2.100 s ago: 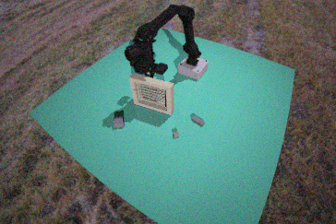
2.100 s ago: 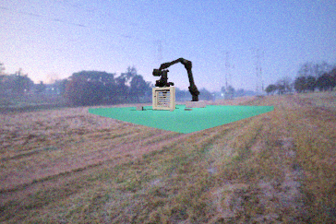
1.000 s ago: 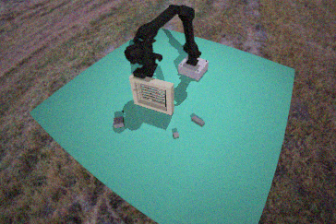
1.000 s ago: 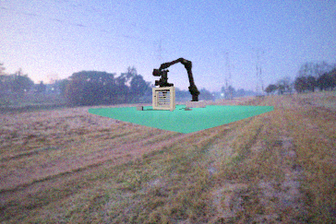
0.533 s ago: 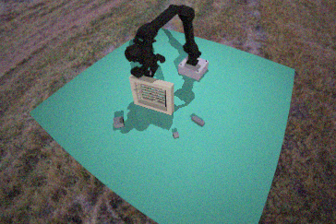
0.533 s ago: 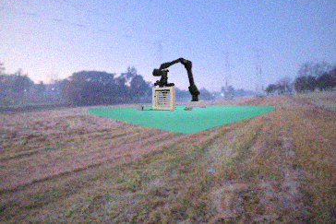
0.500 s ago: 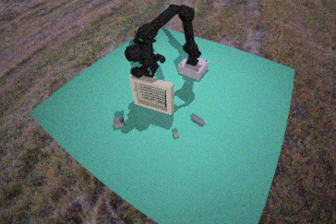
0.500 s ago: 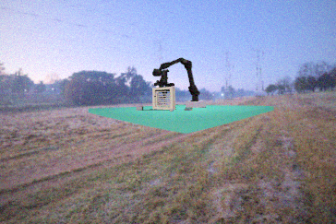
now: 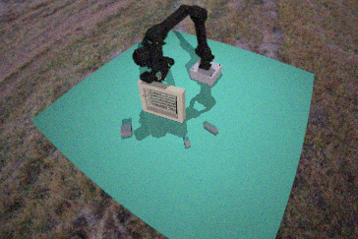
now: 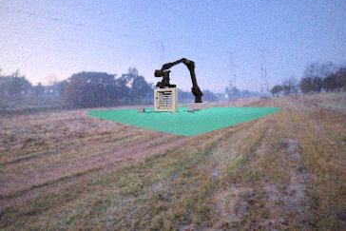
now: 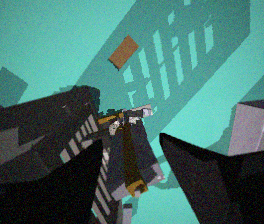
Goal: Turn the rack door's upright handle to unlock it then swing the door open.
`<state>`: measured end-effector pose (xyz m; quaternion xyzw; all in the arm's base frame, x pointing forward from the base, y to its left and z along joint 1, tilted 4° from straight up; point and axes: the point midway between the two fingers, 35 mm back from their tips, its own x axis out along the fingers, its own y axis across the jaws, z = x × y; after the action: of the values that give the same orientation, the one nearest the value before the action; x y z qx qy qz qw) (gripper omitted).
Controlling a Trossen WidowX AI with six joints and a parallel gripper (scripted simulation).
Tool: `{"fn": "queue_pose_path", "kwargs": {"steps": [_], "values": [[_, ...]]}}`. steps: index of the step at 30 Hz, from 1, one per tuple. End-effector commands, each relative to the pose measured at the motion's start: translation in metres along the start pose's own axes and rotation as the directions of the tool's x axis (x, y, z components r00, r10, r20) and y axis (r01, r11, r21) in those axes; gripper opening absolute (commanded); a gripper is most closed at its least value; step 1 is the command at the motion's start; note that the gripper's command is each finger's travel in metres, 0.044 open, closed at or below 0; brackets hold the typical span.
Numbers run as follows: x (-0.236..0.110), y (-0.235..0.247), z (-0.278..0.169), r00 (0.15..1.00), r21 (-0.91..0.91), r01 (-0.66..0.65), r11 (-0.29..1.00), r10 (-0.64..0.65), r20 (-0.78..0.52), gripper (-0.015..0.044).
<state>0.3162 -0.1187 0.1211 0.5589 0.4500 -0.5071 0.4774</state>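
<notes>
The cream rack stands upright, with slats across its opening. In the wrist view a dark slatted panel is at the left; how far the door is open cannot be told. The handle, a dark bar with an ochre end, lies between the two black fingertips, with a gap on each side. My gripper is open and low over the rack's top left in the top view. Whether it touches the rack is hidden in the top and exterior views.
A grey block lies left of the rack, and two small blocks lie in front and to the right. A brown block shows beyond the handle. The arm's base stands on a pale box on the green table.
</notes>
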Motion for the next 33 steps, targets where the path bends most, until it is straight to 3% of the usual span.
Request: {"fn": "queue_pose_path", "kwargs": {"steps": [1,9,18,26,33], "values": [[0.0002,0.0016,-0.0027,1.0,-0.176,-0.006,0.984,0.005,-0.005,0.0281],[0.0002,0.0016,-0.0027,1.0,-0.542,-0.007,0.84,0.005,-0.005,0.0281],[0.0002,0.0016,-0.0027,1.0,-0.852,-0.007,0.524,0.005,-0.005,0.0281],[0.0002,0.0016,-0.0027,1.0,-0.988,-0.006,0.155,0.005,-0.005,0.0281],[0.0002,0.0016,-0.0027,1.0,-0.982,-0.004,-0.19,0.005,-0.005,0.0281]]}}
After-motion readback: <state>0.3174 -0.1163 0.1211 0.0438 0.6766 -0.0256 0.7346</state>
